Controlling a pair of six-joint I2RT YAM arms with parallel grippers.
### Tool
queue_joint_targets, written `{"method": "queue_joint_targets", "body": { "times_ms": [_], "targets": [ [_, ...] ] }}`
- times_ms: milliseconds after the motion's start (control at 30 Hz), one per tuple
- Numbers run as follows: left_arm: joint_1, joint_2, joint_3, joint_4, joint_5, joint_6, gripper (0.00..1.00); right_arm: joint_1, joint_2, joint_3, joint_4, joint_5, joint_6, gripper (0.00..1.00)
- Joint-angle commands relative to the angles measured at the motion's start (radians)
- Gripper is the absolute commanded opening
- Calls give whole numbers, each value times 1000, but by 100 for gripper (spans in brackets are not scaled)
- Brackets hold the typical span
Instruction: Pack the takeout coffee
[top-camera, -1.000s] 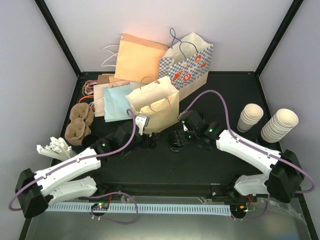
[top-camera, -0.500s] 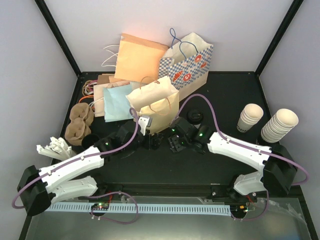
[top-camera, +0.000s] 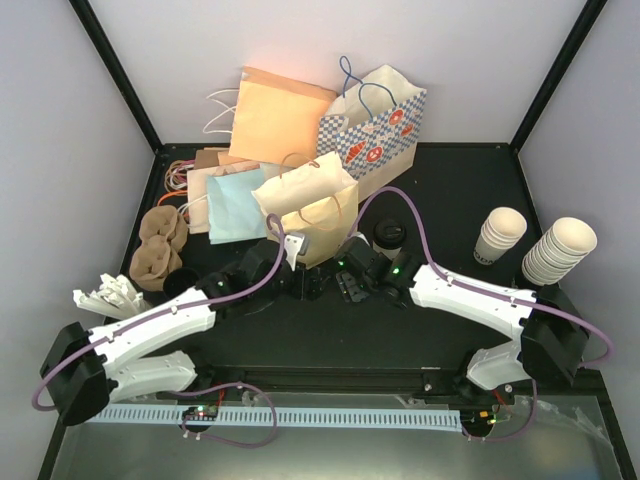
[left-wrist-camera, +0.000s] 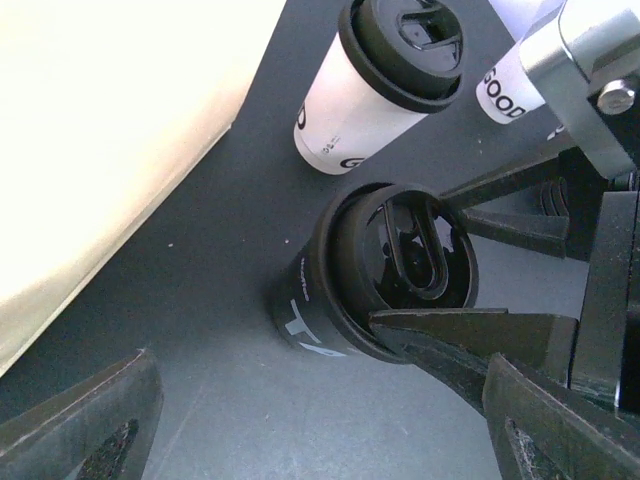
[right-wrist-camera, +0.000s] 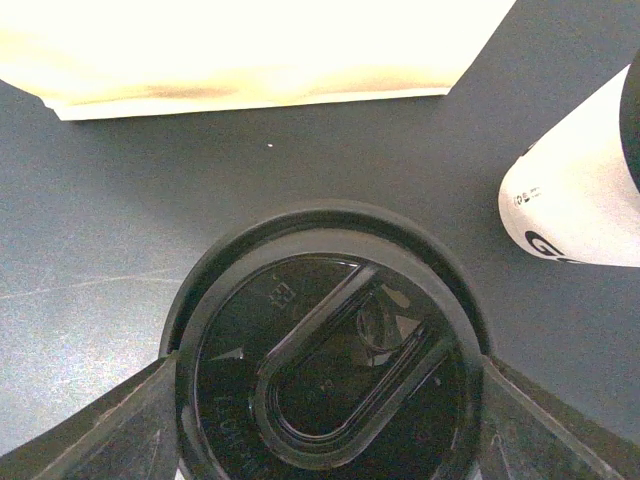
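Observation:
The takeout coffee (top-camera: 390, 238), a cream-white cup with a black lid, stands on the black table right of the cream paper bag (top-camera: 315, 212). It also shows in the left wrist view (left-wrist-camera: 365, 95) and at the right edge of the right wrist view (right-wrist-camera: 580, 195). My right gripper (top-camera: 348, 287) (right-wrist-camera: 325, 400) is closed around a separate black cup with a black lid (left-wrist-camera: 385, 275) (right-wrist-camera: 325, 350), its fingers touching both sides of the lid. My left gripper (top-camera: 308, 283) (left-wrist-camera: 320, 430) is open and empty, just left of that black cup.
The cream bag's wall fills the left wrist view's left (left-wrist-camera: 100, 130). A checkered bag (top-camera: 378, 128), an orange bag (top-camera: 280, 115) and flat bags lie behind. Stacks of lidless cups (top-camera: 500, 235) (top-camera: 558, 250) stand right. Brown cup carriers (top-camera: 160, 245) lie left.
My right arm has moved left toward the cream bag, uncovering the white lidded cup behind it. My left gripper has edged to the right.

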Motion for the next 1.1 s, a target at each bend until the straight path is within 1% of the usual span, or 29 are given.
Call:
{"method": "queue_joint_targets", "body": {
  "times_ms": [0, 233, 433, 533, 733, 833, 867, 933, 1067],
  "targets": [
    [9, 19, 34, 27, 44, 0, 90, 5, -6, -10, 13, 14, -1, 75],
    [11, 28, 37, 30, 55, 1, 88, 5, 17, -24, 20, -25, 15, 75],
    [15, 52, 50, 35, 71, 8, 87, 5, 3, -32, 3, -19, 33, 75],
    [16, 69, 59, 41, 82, 10, 86, 5, -8, -41, 13, -41, 40, 76],
    [21, 91, 70, 47, 96, 16, 84, 5, 1, -32, -24, 11, 61, 76],
    [22, 107, 68, 57, 116, 15, 78, 5, -5, -30, -28, 15, 55, 77],
    [23, 114, 68, 59, 123, 16, 73, 5, -6, -28, -29, 14, 53, 78],
    [24, 125, 68, 64, 137, 15, 67, 5, -8, -26, -28, 11, 52, 78],
    [29, 136, 65, 69, 145, 12, 60, 5, -5, -24, -23, 8, 56, 79]
  ]
}}
